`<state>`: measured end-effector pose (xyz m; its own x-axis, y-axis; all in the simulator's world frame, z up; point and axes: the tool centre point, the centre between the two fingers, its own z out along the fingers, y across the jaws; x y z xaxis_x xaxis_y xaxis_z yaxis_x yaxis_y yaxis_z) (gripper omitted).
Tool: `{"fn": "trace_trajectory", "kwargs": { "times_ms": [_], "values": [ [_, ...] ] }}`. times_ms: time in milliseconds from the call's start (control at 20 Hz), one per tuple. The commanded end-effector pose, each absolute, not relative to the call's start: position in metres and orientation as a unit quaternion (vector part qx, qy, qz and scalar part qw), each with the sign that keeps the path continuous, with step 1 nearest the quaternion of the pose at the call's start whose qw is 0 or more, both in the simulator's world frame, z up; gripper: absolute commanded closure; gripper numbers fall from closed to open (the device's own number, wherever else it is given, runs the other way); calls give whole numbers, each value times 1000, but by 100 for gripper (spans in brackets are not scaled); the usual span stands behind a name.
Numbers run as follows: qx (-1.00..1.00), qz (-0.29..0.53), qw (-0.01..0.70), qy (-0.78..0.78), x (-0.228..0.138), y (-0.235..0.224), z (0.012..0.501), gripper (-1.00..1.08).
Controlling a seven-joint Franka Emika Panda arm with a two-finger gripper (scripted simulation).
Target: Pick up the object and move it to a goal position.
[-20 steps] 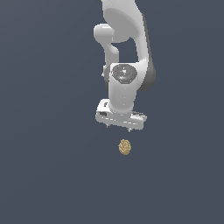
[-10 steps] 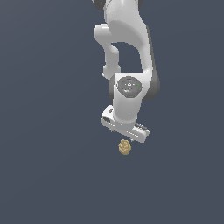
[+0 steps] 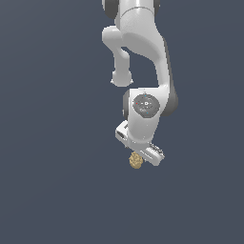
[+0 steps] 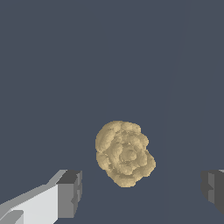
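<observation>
While ungripped, object (image 4: 125,153) between fingers (image 4: 69,194)

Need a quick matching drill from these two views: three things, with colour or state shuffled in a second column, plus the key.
Things:
1. object
2. gripper
3. arm's wrist joint cap

Colour or state:
A. grey disc with small coloured marks, on white housing
B. tan-yellow, bumpy, lying on the dark surface
C. open, a finger on either side of the lump, not touching it

Pairs: 1-B, 2-C, 3-A
</observation>
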<state>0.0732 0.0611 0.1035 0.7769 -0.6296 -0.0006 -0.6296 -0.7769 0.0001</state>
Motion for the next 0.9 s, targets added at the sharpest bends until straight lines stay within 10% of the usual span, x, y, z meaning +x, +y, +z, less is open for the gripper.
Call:
{"fn": "trace_trajectory", "kwargs": {
  "times_ms": [0, 850],
  "values": [
    [-937, 0, 0, 350, 76, 63, 100, -92],
    [-930, 0, 0, 368, 78, 66, 69, -92]
  ]
}}
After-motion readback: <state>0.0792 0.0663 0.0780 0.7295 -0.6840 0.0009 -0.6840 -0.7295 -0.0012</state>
